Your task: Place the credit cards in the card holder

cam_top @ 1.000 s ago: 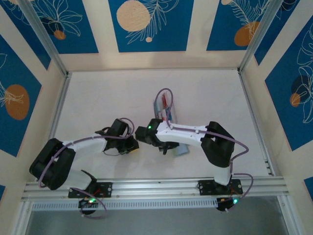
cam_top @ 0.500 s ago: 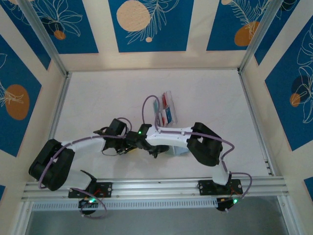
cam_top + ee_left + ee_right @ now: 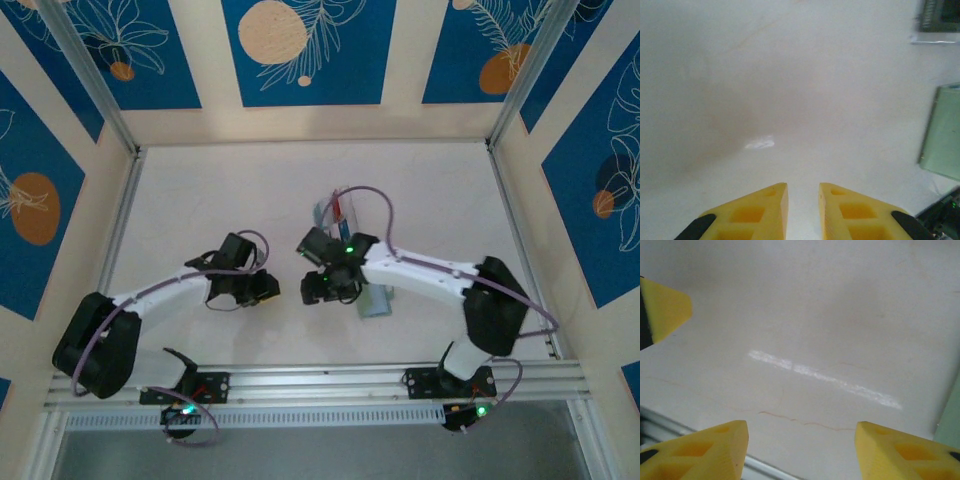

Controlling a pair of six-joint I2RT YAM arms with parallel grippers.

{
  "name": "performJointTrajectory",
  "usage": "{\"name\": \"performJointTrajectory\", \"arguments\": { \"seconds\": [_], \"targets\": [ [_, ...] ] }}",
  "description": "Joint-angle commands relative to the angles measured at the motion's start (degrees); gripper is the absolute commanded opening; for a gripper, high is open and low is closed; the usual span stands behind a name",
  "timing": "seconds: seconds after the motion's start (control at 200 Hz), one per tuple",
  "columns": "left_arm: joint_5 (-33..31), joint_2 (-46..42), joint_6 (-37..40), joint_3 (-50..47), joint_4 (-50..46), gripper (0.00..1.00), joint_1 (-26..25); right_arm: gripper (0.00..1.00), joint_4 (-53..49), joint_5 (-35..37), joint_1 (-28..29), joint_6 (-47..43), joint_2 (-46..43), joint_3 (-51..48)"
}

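Right gripper [image 3: 800, 450] released wide, empty over bare table [image 3: 200, 200]; left gripper [image 3: 802, 210] nearly closed, empty. Looks pre-grasp: next, reach cards [image 3: 338, 208], card holder [image 3: 943, 132] alongside.

1. My table [image 3: 200, 200] was a pale, off-white flat surface, with faint brownish hairline marks showing in my right wrist view.
2. The card holder [image 3: 376, 302] lay flat on it, at about 5 o'clock from the table's centre.
3. A clear box [image 3: 338, 212] with red and blue cards rested near the centre, at 12 o'clock from the holder.
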Motion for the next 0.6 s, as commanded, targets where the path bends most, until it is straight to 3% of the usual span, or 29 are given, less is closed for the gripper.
{"name": "performJointTrajectory", "arguments": {
  "seconds": [0.0,0.075,0.15,0.245,0.35,0.435,0.595],
  "targets": [
    [1.2,-2.3,2.5,3.4,-4.1,0.23,-0.9,0.58,2.0,-6.7,-4.3,-1.4,-8.2,-4.9],
    [1.5,-2.1,3.1,5.2,-5.0,0.23,-2.1,0.51,-1.3,-3.4,-7.6,-0.3,-12.7,-6.6],
    [1.2,-1.2,3.7,7.4,-5.6,0.23,-4.4,0.28,-5.4,-0.3,-12.0,1.3,-15.3,-8.2],
    [1.1,0.7,4.0,10.7,-5.9,0.23,-7.5,0.07,-6.6,0.1,-18.1,2.5,-17.7,-11.8],
    [0.8,2.5,3.6,13.3,-5.6,0.23,-9.8,0.0,-6.3,0.5,-24.3,3.1,-19.2,-15.9],
    [0.8,3.9,3.2,14.4,-4.9,0.23,-10.7,0.0,-5.3,0.2,-28.8,2.3,-18.2,-18.0],
    [0.8,5.8,2.4,14.9,-3.7,0.22,-11.9,0.0,-3.4,2.6,-28.9,0.0,-13.4,-16.0]
  ]
}}
